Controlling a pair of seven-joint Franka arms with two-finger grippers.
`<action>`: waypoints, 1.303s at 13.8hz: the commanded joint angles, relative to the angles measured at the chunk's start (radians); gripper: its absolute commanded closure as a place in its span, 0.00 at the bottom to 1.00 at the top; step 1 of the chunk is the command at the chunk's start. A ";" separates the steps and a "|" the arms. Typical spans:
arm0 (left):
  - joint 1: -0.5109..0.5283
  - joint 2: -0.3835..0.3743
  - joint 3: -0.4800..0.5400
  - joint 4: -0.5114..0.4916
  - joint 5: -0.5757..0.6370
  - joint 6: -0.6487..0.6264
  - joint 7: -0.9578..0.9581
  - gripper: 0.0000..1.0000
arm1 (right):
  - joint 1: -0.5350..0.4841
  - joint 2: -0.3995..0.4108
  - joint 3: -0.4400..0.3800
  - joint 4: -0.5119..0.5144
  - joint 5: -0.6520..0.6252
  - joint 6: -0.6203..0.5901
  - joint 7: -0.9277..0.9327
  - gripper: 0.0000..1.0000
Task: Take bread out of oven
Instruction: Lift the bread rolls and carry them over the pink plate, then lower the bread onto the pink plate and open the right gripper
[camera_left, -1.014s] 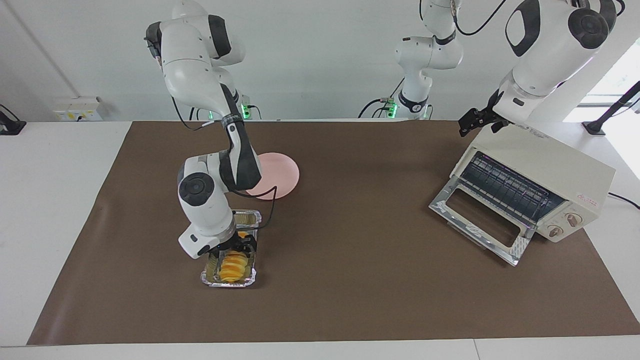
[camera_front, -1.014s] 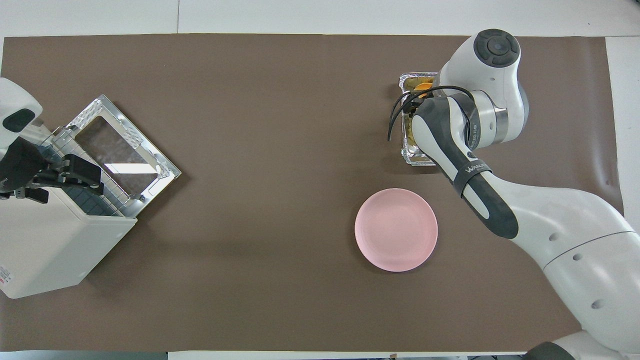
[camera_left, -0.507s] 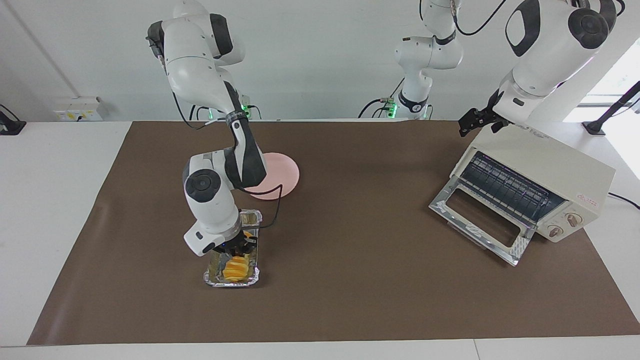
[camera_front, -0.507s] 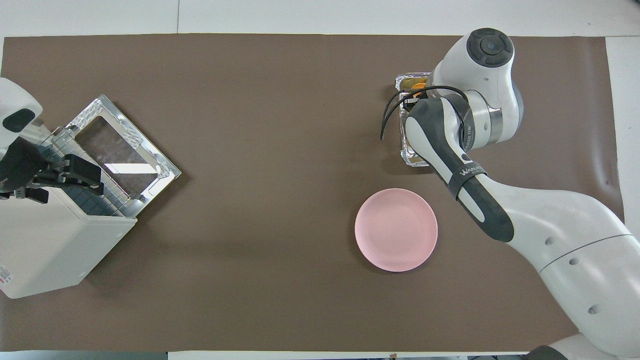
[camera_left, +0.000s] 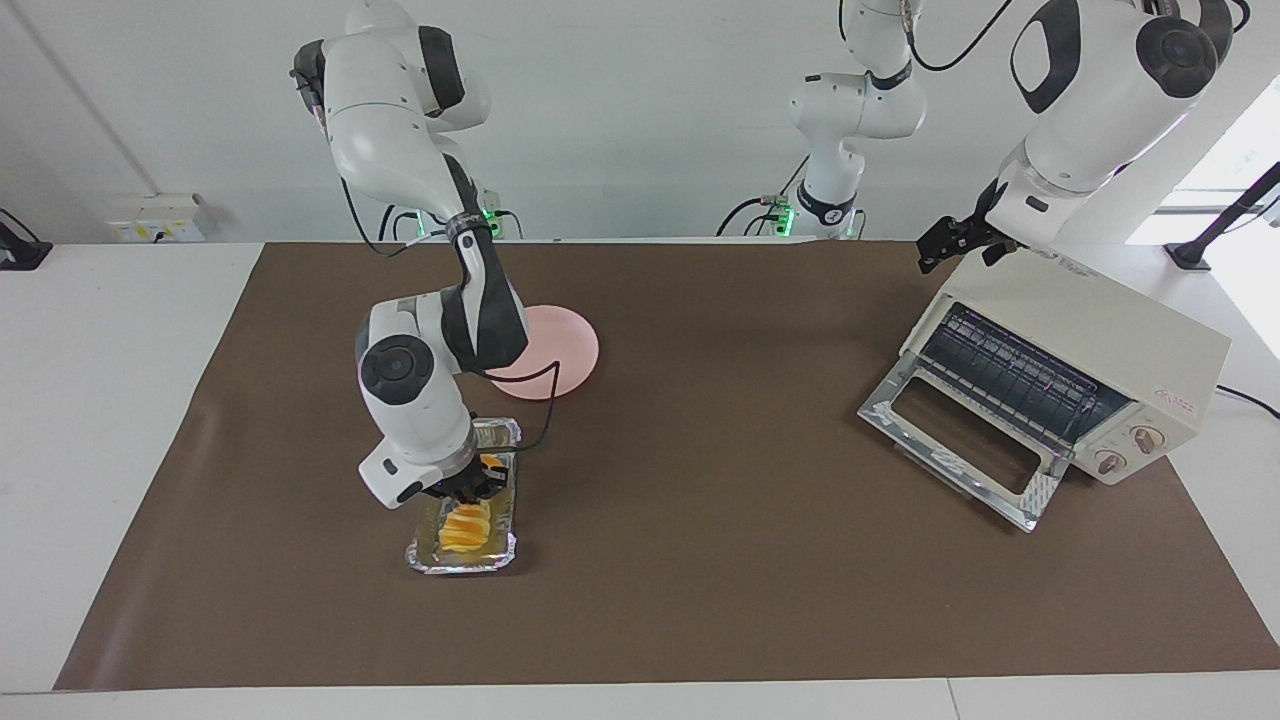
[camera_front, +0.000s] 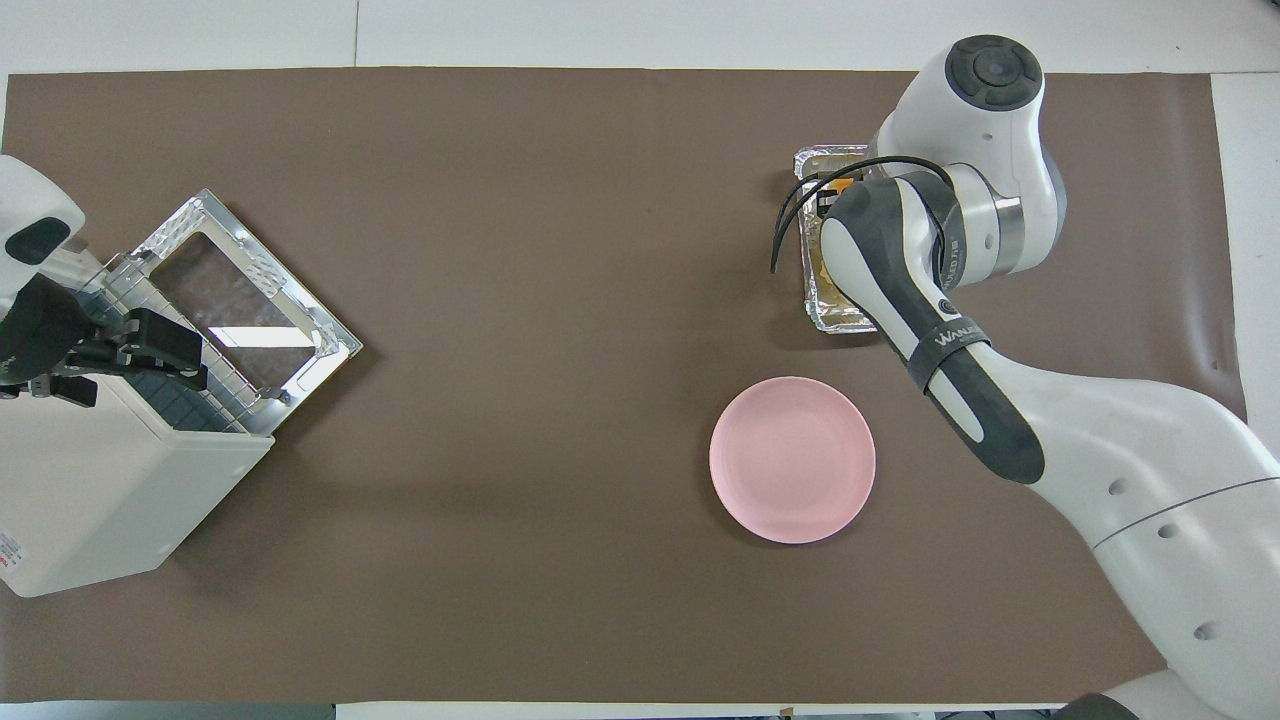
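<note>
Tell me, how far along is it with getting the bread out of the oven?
Mostly done, it seems. The oven stands with its door dropped open and its rack bare. The bread lies in a foil tray on the table, farther from the robots than the pink plate. The right tool is down at the bread; its grip isn't readable. The left tool waits over the oven. Perhaps plating remains.

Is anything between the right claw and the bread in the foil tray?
Nothing visible. The right claw is down at the bread, which lies uncovered in the foil tray. The pink plate sits nearer the robots, out of the way.
</note>
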 joint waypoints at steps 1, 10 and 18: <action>0.013 -0.010 -0.006 -0.001 -0.010 0.005 0.003 0.00 | -0.012 -0.039 0.010 0.054 -0.001 -0.119 0.017 1.00; 0.013 -0.010 -0.006 -0.001 -0.010 0.005 0.003 0.00 | 0.117 -0.536 0.020 -0.531 0.074 -0.073 0.184 1.00; 0.013 -0.010 -0.006 -0.001 -0.010 0.005 0.003 0.00 | 0.243 -0.727 0.020 -1.102 0.071 0.441 0.257 1.00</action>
